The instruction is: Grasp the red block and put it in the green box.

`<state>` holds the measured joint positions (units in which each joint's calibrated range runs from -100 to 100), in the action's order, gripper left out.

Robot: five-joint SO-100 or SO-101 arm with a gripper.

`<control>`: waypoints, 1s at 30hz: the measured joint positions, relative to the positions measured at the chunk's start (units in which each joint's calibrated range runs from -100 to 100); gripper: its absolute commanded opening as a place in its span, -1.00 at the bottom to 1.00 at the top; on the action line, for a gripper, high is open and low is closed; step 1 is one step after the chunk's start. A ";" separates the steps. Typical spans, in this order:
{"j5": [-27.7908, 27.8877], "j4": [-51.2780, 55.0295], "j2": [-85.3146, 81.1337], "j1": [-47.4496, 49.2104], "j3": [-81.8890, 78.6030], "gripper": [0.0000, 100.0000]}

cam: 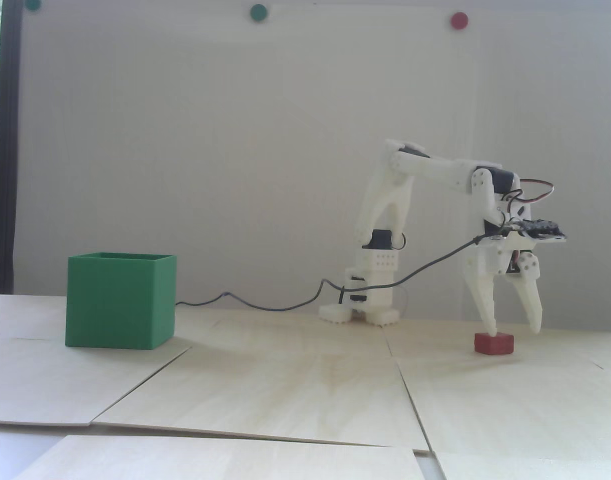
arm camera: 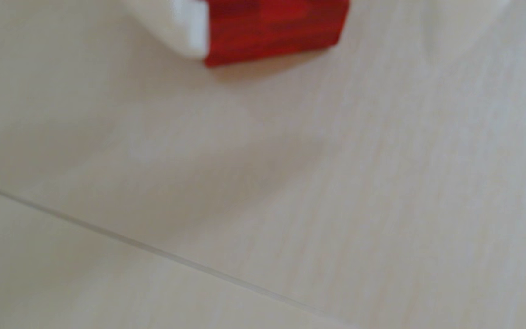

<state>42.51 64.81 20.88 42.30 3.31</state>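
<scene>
Red block sat flat on the pale wood table, at about 4 o'clock in the fixed view. Green box stood well apart at 9 o'clock, upright, top open. Gripper pointed down over the block, jaws part open; one fingertip touched the block's top, the other hung just beside it. Wrist view, blurred: block at 12 o'clock against a white finger.

The red block was dark red, the green box matte green, the gripper white.
</scene>
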 measured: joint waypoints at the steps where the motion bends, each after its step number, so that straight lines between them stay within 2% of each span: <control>1: 0.00 0.00 0.00 -0.08 0.00 -0.51; 11: 0.21 0.00 0.00 -5.27 0.00 -0.51; 18: 2.47 0.00 0.00 -5.50 0.00 -0.51; 30: 2.57 3.49 0.00 -5.50 0.00 -0.51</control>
<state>45.08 68.30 20.88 36.80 3.31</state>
